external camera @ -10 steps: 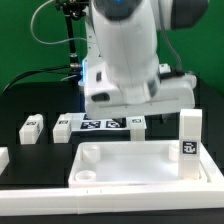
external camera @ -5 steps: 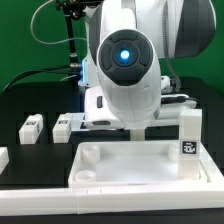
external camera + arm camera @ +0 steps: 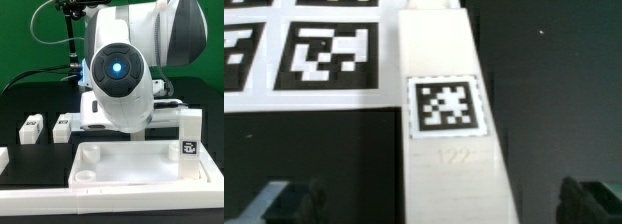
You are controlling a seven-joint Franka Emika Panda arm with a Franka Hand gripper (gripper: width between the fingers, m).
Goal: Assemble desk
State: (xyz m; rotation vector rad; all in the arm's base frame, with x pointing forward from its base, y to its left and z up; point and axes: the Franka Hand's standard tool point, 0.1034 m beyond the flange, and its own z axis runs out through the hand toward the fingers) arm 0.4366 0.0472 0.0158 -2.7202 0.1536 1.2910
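Since the earlier frame my arm (image 3: 120, 80) had dipped toward the exterior view's left, so my gripper (image 3: 434, 200) hung open astride the lying leg (image 3: 446, 105) beside the marker board (image 3: 295, 50), ready to carry it to the tabletop (image 3: 150, 165) low in the exterior view.

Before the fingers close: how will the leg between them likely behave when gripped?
The leg looks a rigid square bar, so it probably won't bend or roll. Its smooth white faces might slip against the fingers. Slim, so likely light.

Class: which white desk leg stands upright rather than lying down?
The leg at the exterior view's right, upright at the tabletop's corner. The two legs further left lie flat on the black table.
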